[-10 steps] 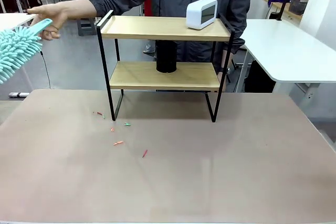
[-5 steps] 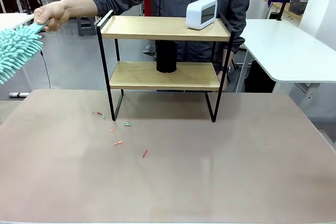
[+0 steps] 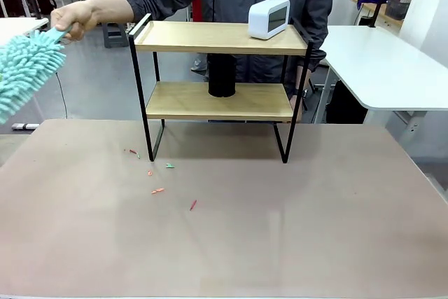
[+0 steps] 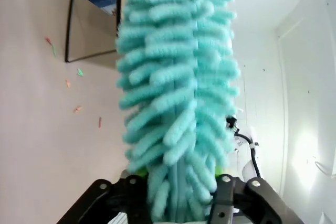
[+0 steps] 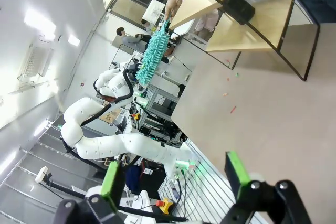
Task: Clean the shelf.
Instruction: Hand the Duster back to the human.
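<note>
A teal duster [image 3: 24, 68] is being passed between a person's hand [image 3: 75, 17] and the left claw [image 4: 178, 195], seemingly for wiping the shelf [image 3: 220, 68]. The claw's jaws are flanking its fluffy end, grip unclear; the right claw [image 5: 176, 177] is being kept wide open, empty, back over the counter [image 3: 224, 215].

I stood in a robotics lab, by every sign. My own white arm [image 5: 121, 142] curled up from a stand hung with cables, a red emergency stop button [image 5: 167, 203] below it. White walls and bright ceiling lights [image 5: 37, 22] ran above rows of white work tables [image 3: 385, 61] on a grey floor, with more benches and a seated person [image 5: 126, 38] farther back. The brown desk [image 3: 231, 222] before me carried a small staged shelf [image 3: 220, 68]
</note>
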Action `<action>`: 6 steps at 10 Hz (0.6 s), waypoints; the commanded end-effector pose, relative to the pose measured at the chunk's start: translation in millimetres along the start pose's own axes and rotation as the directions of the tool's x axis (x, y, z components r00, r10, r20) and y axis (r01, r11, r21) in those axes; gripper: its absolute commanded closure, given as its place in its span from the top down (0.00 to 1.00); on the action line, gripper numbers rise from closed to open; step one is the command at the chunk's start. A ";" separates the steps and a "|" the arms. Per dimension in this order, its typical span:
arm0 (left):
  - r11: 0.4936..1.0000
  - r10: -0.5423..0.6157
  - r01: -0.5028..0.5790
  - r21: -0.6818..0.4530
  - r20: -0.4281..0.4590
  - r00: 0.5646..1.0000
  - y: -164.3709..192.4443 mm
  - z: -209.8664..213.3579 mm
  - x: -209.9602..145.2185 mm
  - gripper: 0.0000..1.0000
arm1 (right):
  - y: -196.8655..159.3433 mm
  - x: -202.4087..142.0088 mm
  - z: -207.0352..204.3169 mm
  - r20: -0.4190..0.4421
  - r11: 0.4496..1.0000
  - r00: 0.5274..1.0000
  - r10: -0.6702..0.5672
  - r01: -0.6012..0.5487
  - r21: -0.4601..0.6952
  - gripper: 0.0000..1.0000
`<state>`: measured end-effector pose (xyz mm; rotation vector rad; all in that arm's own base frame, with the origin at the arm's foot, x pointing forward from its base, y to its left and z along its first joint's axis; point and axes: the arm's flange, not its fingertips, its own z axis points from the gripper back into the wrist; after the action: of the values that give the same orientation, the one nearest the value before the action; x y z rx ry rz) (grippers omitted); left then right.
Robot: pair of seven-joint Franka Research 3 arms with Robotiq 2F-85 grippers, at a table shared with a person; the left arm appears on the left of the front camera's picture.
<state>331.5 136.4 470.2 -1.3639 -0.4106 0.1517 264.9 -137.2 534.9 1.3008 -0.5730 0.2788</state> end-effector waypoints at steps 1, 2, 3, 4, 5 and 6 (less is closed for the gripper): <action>0.998 -0.008 0.003 -0.060 -0.075 0.997 -4.8 -12.7 -16.1 1.00 | 0.2 -0.5 1.9 -0.003 1.000 1.000 0.019 -0.019 0.005 1.00; 0.995 -0.024 0.015 -0.095 -0.094 0.995 -6.0 -29.8 -24.6 1.00 | 0.2 -0.5 1.9 -0.003 1.000 1.000 0.019 -0.019 0.005 1.00; 0.985 -0.007 -0.024 -0.171 -0.182 0.983 -6.0 -57.2 -34.9 1.00 | 0.2 -0.5 1.9 -0.003 1.000 1.000 0.019 -0.019 0.005 1.00; 0.974 0.018 -0.076 -0.215 -0.259 0.966 -2.7 -83.4 -38.5 1.00 | 0.2 -0.5 1.9 -0.003 1.000 1.000 0.019 -0.019 0.005 1.00; 0.958 0.048 -0.135 -0.252 -0.326 0.944 3.4 -117.6 -41.6 1.00 | 0.2 -0.5 1.9 -0.003 1.000 1.000 0.019 -0.019 0.005 1.00; 0.945 0.059 -0.172 -0.280 -0.371 0.927 7.1 -137.6 -44.1 1.00 | 0.0 0.1 0.0 0.000 1.000 1.000 0.000 0.000 0.000 1.00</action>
<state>337.0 13.6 444.3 -1.6285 -0.0986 -0.0599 265.1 -137.2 534.8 1.3003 -0.5723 0.2782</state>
